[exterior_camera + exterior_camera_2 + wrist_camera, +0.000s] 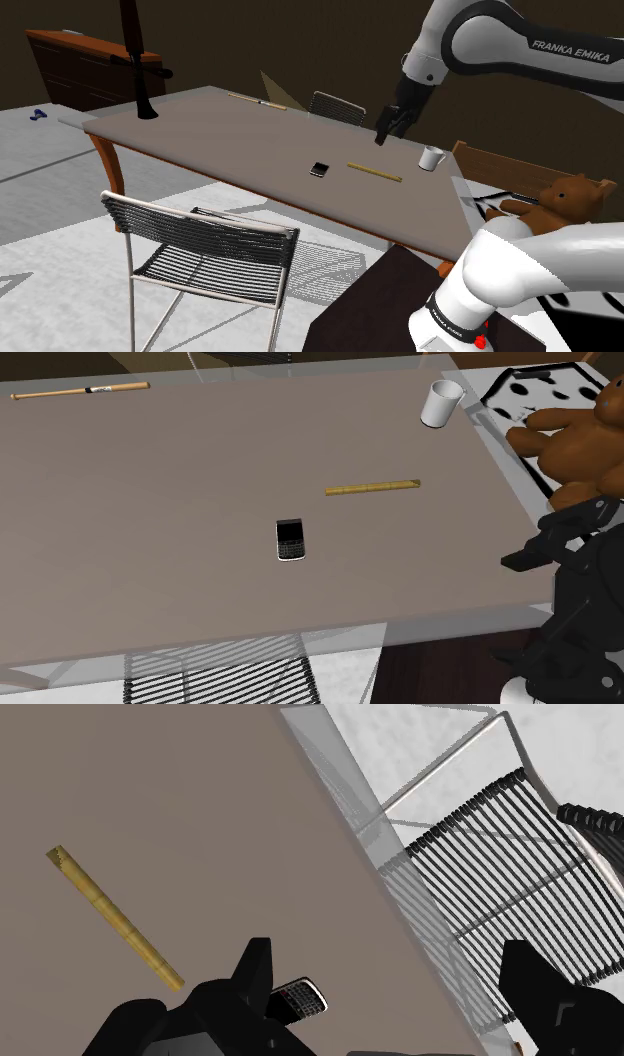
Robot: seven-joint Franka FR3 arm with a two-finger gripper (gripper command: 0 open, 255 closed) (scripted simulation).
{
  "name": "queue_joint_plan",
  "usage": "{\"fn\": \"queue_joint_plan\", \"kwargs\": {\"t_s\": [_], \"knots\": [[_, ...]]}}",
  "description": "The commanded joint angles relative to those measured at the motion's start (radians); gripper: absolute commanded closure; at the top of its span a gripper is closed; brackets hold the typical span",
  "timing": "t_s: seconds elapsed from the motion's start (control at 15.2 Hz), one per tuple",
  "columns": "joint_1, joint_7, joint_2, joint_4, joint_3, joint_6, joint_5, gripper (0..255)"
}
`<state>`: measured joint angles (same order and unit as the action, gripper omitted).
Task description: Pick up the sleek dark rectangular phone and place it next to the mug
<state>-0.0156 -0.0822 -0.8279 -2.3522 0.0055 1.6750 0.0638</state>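
The dark phone (320, 168) lies flat on the brown table (200, 130), screen up, near the front edge (290, 539). A white mug (430, 157) stands upright further toward the shoulder view's right (441, 402). My gripper (388, 125) hangs high over the table between phone and mug, touching neither. In the wrist view the gripper (390, 1004) is open, its fingers (255, 974) wide apart with nothing between them. The phone (298, 999) shows just beside one finger, far below.
A yellow stick (372, 486) lies between phone and mug. A brown teddy bear (570, 442) sits on a patterned mat by the mug. A wooden bat (80, 391) lies at the far side. A wire chair (200, 250) stands at the front edge, another chair (337, 105) behind.
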Motion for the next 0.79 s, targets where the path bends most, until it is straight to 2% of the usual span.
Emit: {"fn": "queue_joint_plan", "kwargs": {"t_s": [0.0, 0.33, 0.73], "knots": [[0.0, 0.0, 0.0, 0.0, 0.0, 0.0, 0.0, 0], [0.046, -0.138, 0.139, -0.025, 0.037, 0.167, -0.004, 0], [0.105, -0.306, 0.337, -0.005, 0.075, 0.346, 0.011, 0]]}}
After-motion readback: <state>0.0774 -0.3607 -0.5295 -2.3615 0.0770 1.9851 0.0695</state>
